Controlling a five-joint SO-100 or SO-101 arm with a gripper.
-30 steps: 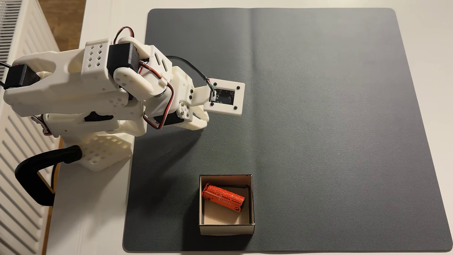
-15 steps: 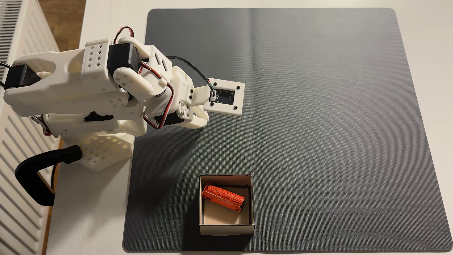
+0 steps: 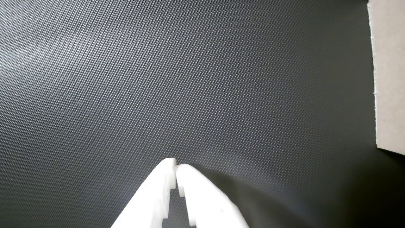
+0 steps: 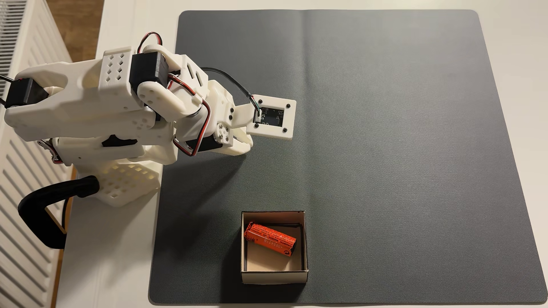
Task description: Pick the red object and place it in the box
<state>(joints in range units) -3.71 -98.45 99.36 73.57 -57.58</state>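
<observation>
Nothing moved: crinkled red object (image 4: 270, 239) (black-ended) boxed.

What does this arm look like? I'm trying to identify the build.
White printed plastic arm with black servo blocks, looped red-and-black cables and a thin black cable to a framed camera board. The pincer has plain white tapered fingers.

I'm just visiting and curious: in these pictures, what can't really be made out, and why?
- Gripper: in the fixed view its fingers are partly hidden under the camera mount; the wrist view shows them together.
- Box: the wrist view's right edge cuts it off, one wall showing.
- Red object: the print is too small to read in the fixed view.
- Box floor: partly covered by the red object.
</observation>
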